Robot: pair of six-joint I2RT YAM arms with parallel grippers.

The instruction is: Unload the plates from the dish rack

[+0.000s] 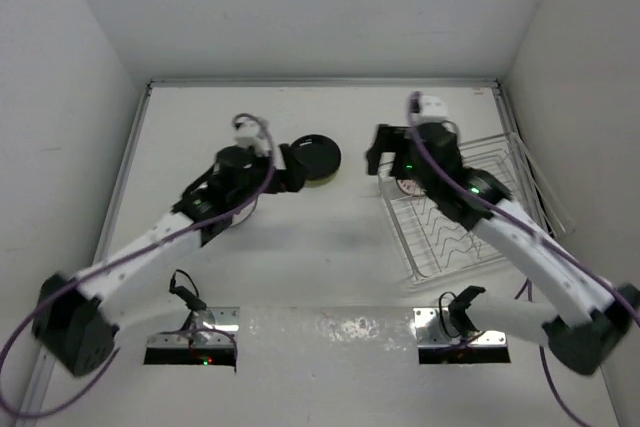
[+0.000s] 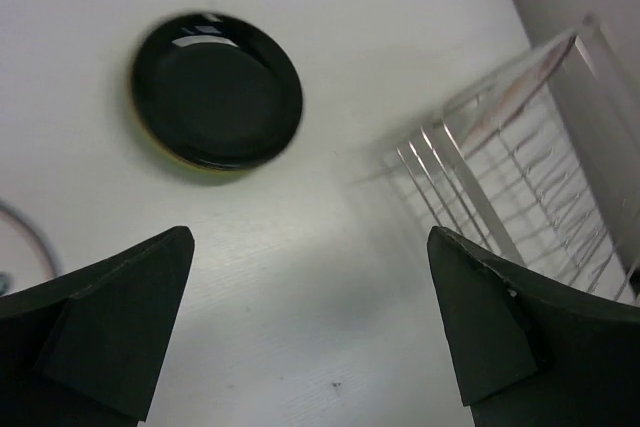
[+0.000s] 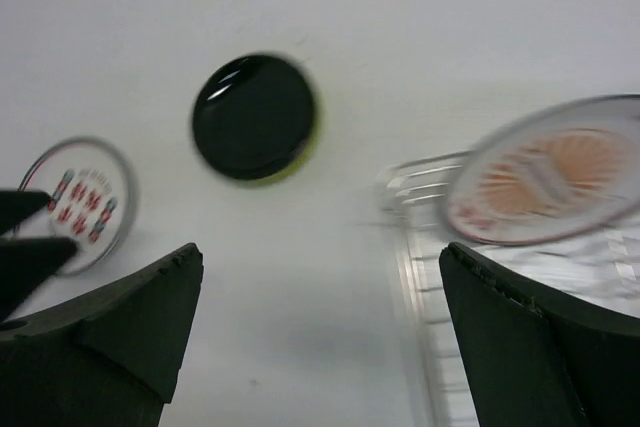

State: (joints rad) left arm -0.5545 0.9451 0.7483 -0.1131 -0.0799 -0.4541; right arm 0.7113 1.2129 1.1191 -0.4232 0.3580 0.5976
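A dark plate [image 1: 312, 158] [image 2: 216, 90] [image 3: 254, 115] lies on the table, stacked on a lime green plate whose edge [image 3: 300, 159] shows beneath it. My left gripper [image 1: 294, 166] [image 2: 310, 235] hovers open just beside this stack, nothing between its fingers. The silver wire dish rack [image 1: 458, 215] [image 2: 520, 172] [image 3: 418, 277] stands at the right. A white plate with an orange-red design [image 3: 545, 172] [image 1: 405, 185] stands at the rack's far left end. My right gripper [image 1: 378, 155] [image 3: 320, 249] is open over the table, just left of that end and empty.
A white plate with small red marks [image 3: 82, 201] lies flat on the table at the left, mostly under my left arm in the top view. White walls enclose the table on three sides. Cables trail from both arms.
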